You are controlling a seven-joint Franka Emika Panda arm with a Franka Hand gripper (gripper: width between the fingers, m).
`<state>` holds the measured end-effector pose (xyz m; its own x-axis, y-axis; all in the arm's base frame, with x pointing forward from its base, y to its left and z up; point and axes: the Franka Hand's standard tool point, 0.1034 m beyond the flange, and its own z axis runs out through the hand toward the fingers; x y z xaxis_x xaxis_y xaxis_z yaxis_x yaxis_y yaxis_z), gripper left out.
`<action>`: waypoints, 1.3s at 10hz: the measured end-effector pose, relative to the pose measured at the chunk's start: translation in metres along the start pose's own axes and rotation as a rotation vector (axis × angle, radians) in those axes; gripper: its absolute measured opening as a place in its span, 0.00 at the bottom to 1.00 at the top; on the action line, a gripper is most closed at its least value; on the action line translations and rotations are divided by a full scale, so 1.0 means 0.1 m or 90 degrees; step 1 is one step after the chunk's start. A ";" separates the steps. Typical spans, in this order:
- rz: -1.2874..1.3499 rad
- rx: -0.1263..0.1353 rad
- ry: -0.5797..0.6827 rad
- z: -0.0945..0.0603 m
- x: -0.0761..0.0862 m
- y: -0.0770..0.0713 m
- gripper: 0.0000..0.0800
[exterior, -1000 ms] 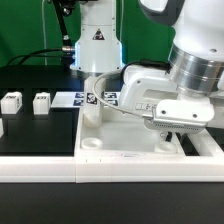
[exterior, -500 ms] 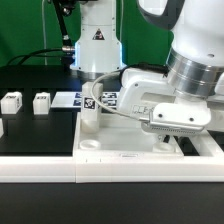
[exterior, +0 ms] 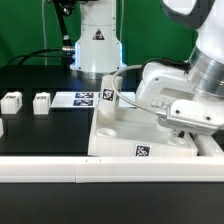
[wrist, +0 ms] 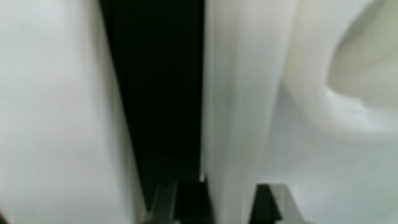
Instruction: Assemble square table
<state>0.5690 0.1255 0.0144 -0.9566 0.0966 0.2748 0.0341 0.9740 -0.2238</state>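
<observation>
White square top (exterior: 115,150) (one leg (exterior: 107,103) standing at a corner), rim tight in the tool (wrist: 219,205).

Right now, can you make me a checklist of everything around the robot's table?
surface: black work surface, white border rail along its near edge.
job's things: white plastic square tray-like tabletop, one white tagged leg standing in its corner; two loose white leg blocks at the exterior view's left.
clutter: marker board only.
grippers: gripper shut on the tabletop's thin wall.
cables: black cables behind the table.
surroundings: green backdrop, white robot base.
</observation>
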 end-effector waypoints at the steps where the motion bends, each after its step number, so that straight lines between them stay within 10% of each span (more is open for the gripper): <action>1: 0.000 0.001 0.001 0.01 0.00 -0.01 0.08; 4: 0.004 0.008 0.008 0.03 0.00 -0.09 0.08; 8: 0.019 0.029 0.024 0.01 0.02 -0.30 0.74; 13: 0.022 0.030 0.028 0.02 0.02 -0.33 0.81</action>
<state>0.5650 0.0931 0.0209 -0.9416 0.1402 0.3060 0.0527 0.9593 -0.2774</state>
